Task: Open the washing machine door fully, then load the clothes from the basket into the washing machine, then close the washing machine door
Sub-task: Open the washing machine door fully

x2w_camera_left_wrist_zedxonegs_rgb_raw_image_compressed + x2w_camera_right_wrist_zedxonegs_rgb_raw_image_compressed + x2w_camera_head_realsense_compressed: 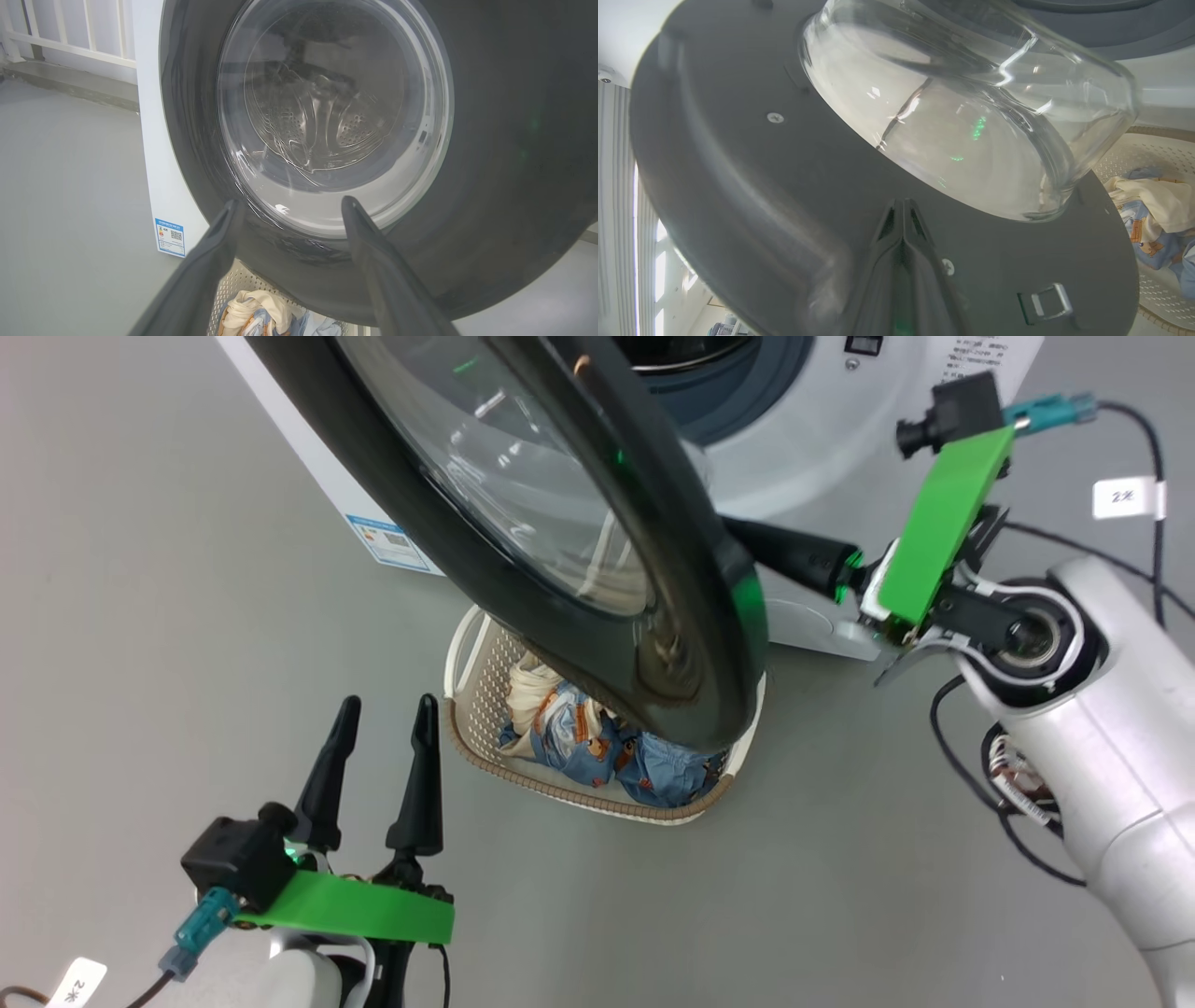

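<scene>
Smooth grey floor (140, 616) seen all round; white railing (70, 42) seen beyond machine's side. Washing machine (822, 448) stood on floor, washing machine door (695, 644) swung out over basket (471, 709). Basket set on floor just before machine, clothes (597, 751) piled inside. Left gripper (388, 702) held spread, nothing between fingers, near basket. Right gripper (903, 205) pressed together, tips at door's dark inner face.
</scene>
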Motion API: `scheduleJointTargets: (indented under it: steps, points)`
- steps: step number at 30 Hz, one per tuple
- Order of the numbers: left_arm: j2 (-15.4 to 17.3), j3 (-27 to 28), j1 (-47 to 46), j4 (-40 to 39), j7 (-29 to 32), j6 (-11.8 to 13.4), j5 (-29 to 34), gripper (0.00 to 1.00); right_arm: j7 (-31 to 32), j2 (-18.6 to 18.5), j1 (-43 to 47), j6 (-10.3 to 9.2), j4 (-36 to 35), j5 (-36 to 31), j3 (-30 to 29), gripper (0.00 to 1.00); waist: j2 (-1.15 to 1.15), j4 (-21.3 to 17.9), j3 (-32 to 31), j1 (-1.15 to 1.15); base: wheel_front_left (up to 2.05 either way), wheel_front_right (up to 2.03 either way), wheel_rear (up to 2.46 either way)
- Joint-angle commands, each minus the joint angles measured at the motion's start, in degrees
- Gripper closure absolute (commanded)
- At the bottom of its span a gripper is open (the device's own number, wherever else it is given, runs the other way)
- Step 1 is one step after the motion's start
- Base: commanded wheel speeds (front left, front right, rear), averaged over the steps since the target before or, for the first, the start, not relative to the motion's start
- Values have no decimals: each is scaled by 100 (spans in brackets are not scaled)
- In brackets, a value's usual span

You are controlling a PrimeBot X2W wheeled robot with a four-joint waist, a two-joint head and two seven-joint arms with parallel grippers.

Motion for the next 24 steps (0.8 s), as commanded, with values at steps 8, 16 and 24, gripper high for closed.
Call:
scheduleJointTargets:
  steps: [8, 16, 24]
  points:
    - [107, 232, 100, -166, -77, 17, 43, 0, 161, 312, 367, 34, -284, 47, 160, 100, 0, 110, -166, 1, 0, 0, 0]
    - [107, 262, 187, -162, -77, 24, 78, 0, 268, 502, 575, 34, -398, 94, 271, 100, 0, 205, -319, 1, 0, 0, 0]
    - [107, 273, 265, -152, -77, 33, 89, 0, 313, 633, 730, 34, -417, 82, 329, 100, 0, 304, -453, 1, 0, 0, 0]
